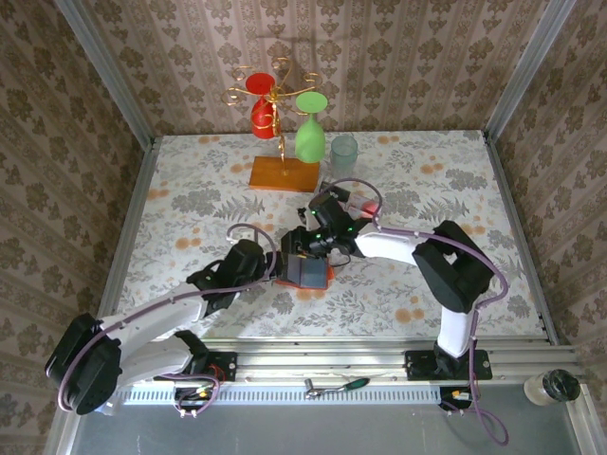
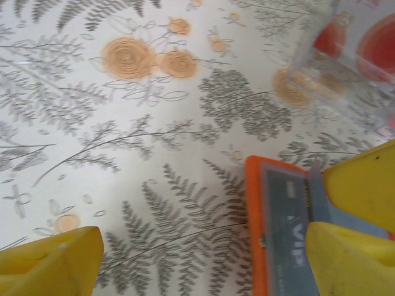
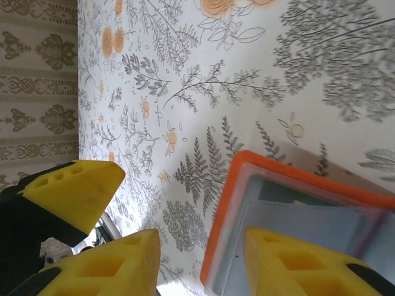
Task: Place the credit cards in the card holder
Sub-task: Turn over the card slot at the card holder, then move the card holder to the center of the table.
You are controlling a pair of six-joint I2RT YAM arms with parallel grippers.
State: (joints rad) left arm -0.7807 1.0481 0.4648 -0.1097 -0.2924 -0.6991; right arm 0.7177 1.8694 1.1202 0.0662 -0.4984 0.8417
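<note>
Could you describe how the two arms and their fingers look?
Both the left arm and right arm have white links, bulky black joints and a thin purple cable looping alongside. The fingers are yellow, blocky wedges with rectangular hollows.

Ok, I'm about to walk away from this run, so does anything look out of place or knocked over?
Nothing looks spilled or toppled: the card holder lies flat, the glass rack stands upright. One oddity: a green-handled tool lies loose on the front rail, off the table.
</note>
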